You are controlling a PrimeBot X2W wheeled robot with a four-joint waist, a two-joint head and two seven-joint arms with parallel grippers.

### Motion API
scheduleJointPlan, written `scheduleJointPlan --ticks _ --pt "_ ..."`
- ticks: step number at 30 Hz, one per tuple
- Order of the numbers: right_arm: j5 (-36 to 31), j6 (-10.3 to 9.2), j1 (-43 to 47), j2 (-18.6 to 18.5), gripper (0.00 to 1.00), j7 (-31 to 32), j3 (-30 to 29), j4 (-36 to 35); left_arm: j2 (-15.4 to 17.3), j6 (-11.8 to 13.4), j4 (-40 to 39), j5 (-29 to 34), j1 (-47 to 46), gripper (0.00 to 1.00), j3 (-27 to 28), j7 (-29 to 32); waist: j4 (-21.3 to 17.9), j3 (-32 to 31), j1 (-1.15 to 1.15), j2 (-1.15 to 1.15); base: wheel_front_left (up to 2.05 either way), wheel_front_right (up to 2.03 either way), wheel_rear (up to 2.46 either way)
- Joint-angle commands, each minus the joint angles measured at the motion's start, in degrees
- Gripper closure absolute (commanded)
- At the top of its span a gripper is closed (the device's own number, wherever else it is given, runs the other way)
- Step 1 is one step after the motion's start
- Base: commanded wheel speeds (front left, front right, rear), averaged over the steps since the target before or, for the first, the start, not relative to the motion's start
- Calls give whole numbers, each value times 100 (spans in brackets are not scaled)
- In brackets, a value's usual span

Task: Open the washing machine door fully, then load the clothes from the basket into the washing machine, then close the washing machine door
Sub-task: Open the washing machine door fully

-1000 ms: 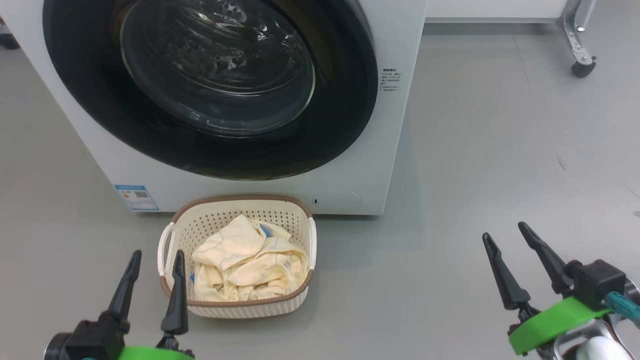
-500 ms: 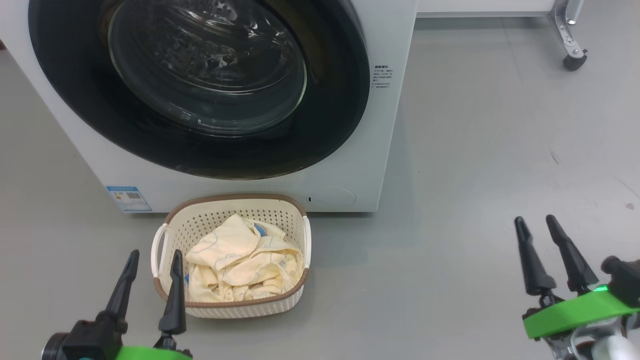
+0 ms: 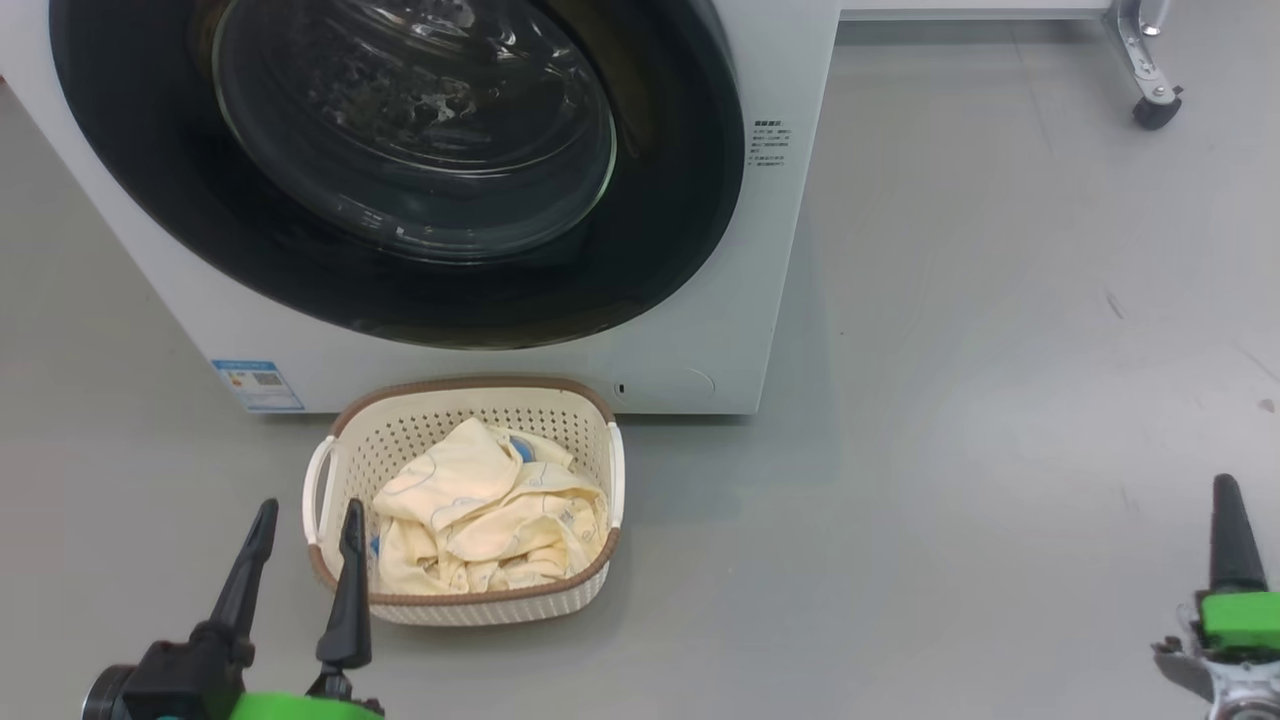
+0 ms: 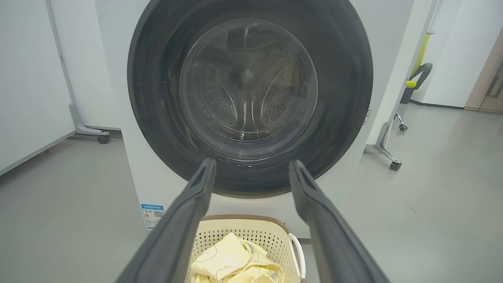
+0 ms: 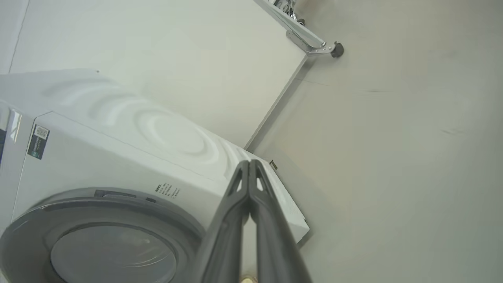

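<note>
The white washing machine (image 3: 700,330) stands ahead with its black-ringed glass door (image 3: 420,150) shut against the front; the same door (image 4: 249,90) faces the left wrist view. On the floor before it sits the cream basket (image 3: 465,400) holding pale yellow clothes (image 3: 490,520). My left gripper (image 3: 305,515) is open just left of the basket's near corner, empty, and its fingers (image 4: 184,220) frame the door and basket (image 4: 251,232). My right gripper (image 3: 1228,490) is shut with nothing in it, low at the far right over bare floor. In the right wrist view its closed tips (image 5: 249,163) point at the machine's side (image 5: 169,137).
Grey floor surrounds the machine. A white panel on a metal frame with a castor (image 3: 1155,105) stands at the back right. A second wheeled partition (image 4: 103,138) stands left of the machine. A small blue label (image 3: 258,385) marks the machine's lower left front.
My right gripper has shut and moved right and down toward the view's corner. The head camera has shifted a little. The left gripper, basket and door stay as they were.
</note>
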Motion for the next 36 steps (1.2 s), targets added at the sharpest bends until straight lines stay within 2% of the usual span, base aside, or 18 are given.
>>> scheduleJointPlan --ticks 1,6,11,17,25,27,30,36 --pt "593 -17 -350 -352 100 75 138 -155 56 -12 -228 -39 -122 0 182 -81 34 36 0 0 0 0 0" --pt "2260 -17 -480 -828 100 537 -71 -296 56 -17 -261 15 -72 0 168 -81 128 195 0 0 0 0 0" --pt "3173 -17 -634 -1071 100 961 -660 -460 56 -27 -348 86 -110 0 158 -81 243 470 0 0 0 0 0" --pt "3588 -17 -997 -1192 100 1675 -1215 -443 80 -36 -445 141 -194 0 39 -81 367 805 0 0 0 0 0" --pt "3893 -17 -1936 -1272 100 3053 -1652 -340 122 -39 -576 121 -435 0 -88 -81 566 1360 0 0 0 0 0" --pt "3919 -17 -2086 -1279 100 3230 -1681 -316 119 -39 -588 100 -461 0 -85 -81 596 1439 0 0 0 0 0" --pt "3809 -17 -2678 -1345 100 3866 -1619 -191 104 -40 -606 66 -543 0 -128 -81 715 1728 0 0 0 0 0" --pt "3554 -17 -3508 -1351 100 4464 -1441 -13 81 -40 -574 -27 -698 0 -256 -81 987 1992 0 0 0 0 0"
